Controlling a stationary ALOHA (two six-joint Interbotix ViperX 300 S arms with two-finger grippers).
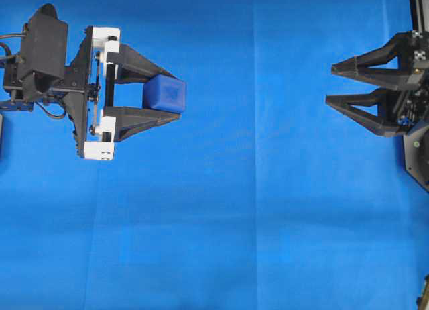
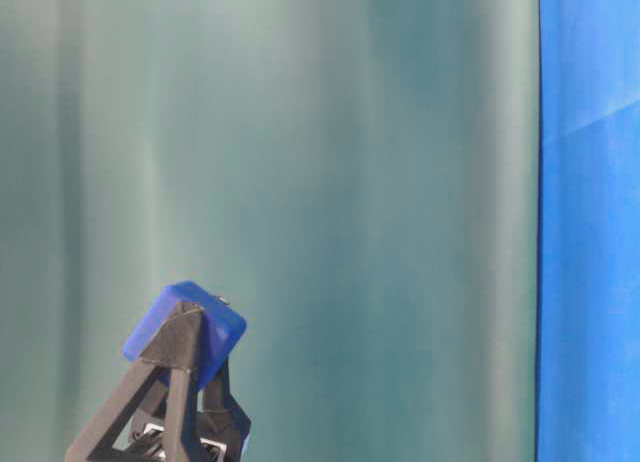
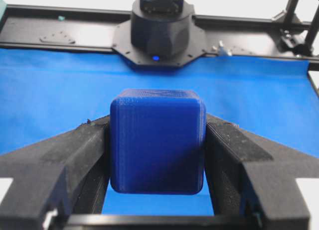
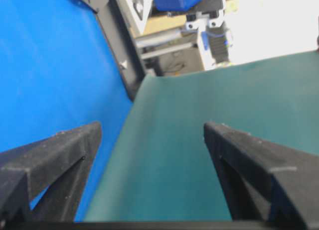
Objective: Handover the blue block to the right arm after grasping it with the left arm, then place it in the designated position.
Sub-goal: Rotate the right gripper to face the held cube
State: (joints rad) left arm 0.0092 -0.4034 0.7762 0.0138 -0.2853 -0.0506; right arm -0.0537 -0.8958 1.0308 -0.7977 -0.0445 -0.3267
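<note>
With the small dark-blue cube (image 1: 165, 94) pinched only at the left arm's (image 1: 163, 94) black fingertips and the right arm's (image 1: 330, 86) jaws spread empty well apart, a misaligned approach could knock it loose.

Overhead view: bright, even light, sharp, no glare, faint fold lines on the blue cloth (image 1: 268, 209), barely any shadows. Table-level view: softer, green backdrop (image 2: 350, 182) with vague vertical shading bands. Left wrist view: blue block (image 3: 157, 140) fills the centre, slightly soft, its lower face darker; background strip above overexposed white. Right wrist view: tilted, blurred throughout, upper right blown out to white, near fingers (image 4: 55, 155) out of focus.
</note>
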